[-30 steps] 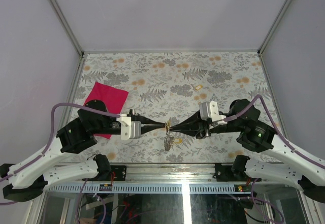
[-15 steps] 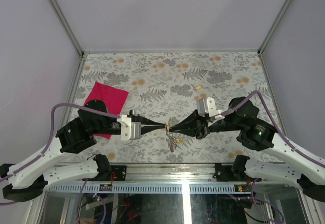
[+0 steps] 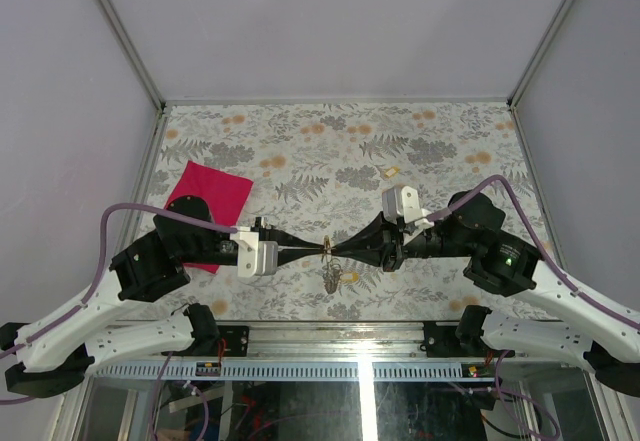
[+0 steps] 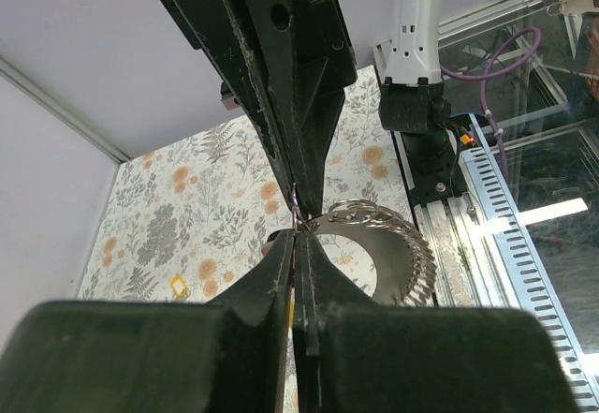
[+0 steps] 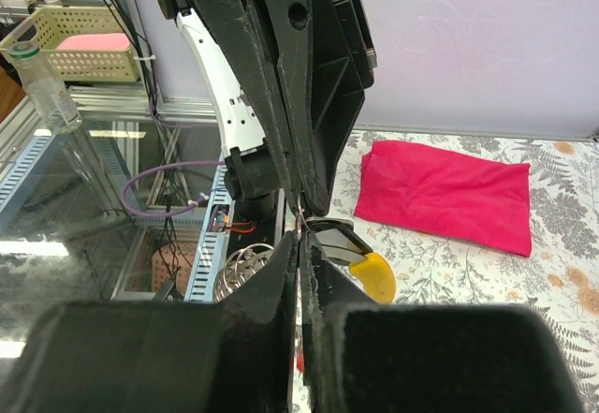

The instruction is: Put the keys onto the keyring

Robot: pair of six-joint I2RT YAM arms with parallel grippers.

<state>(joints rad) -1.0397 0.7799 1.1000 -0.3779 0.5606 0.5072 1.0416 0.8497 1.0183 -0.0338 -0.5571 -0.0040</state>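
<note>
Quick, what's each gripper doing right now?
Left gripper: closed, pinching the keyring.
Right gripper: closed against the left's tips; what it pinches cannot be told.

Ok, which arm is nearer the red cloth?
Left. The left arm overlaps the cloth's near edge in the top view. The right arm sits well to the cloth's right, past the hanging keys.

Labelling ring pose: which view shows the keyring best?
Left wrist: the keyring sits mid-frame, its ribbed arc sharp. Top external shows it only as a tiny dangling speck. Right wrist: I cannot make it out; only a yellow key cap is clear.
</note>
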